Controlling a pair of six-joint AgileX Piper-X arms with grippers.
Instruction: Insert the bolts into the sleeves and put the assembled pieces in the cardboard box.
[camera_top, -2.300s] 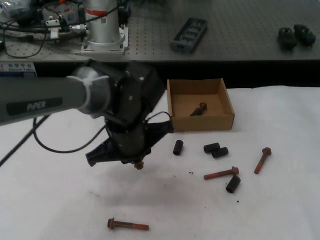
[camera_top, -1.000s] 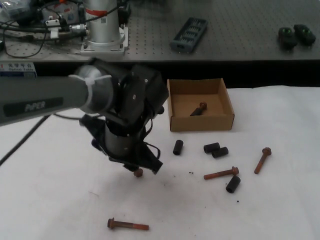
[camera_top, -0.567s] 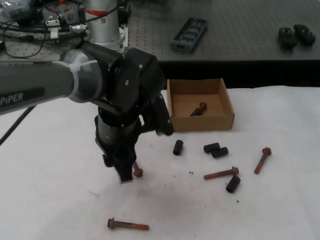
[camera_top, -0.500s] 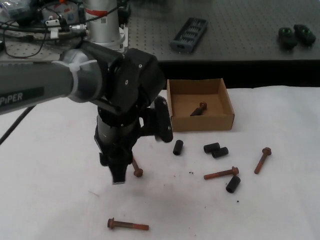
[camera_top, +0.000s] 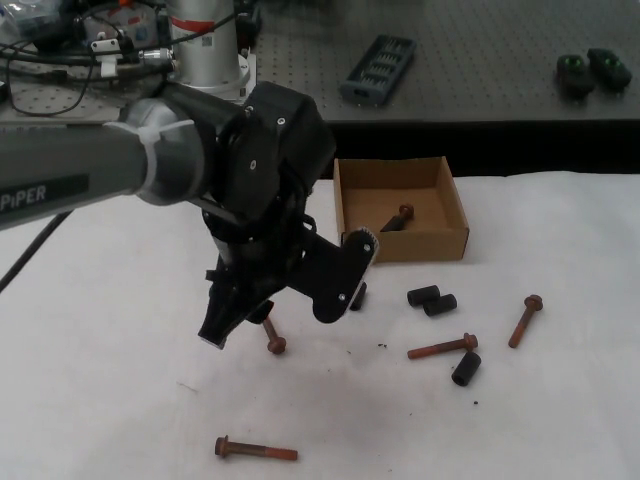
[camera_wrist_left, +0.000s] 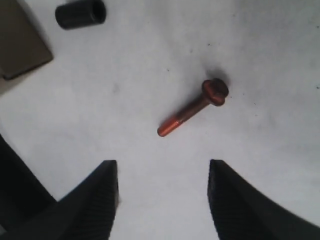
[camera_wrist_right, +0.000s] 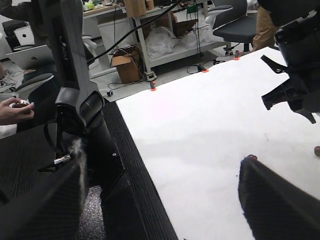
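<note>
Bolt (camera_wrist_left: 192, 111) pickup looks under way: left pincer (camera_wrist_left: 161, 169) hangs wide open over it; next move should be a drop astride the shank, then a squeeze.

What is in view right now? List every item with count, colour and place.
cloth: one, white, covers the bench.
cardboard box: one, brown, at the far side of the cloth.
assembled piece: one, rust-coloured bolt in a black sleeve, lying inside the cardboard box.
bolts: four loose, rust-coloured, scattered on the cloth.
sleeves: four loose, black, on the cloth in front of the box.
case: one, dark grey, on the perforated table behind.
left gripper: one, black, open, above one of the loose bolts.
right gripper: one, black, open, by the side edge of the cloth.
</note>
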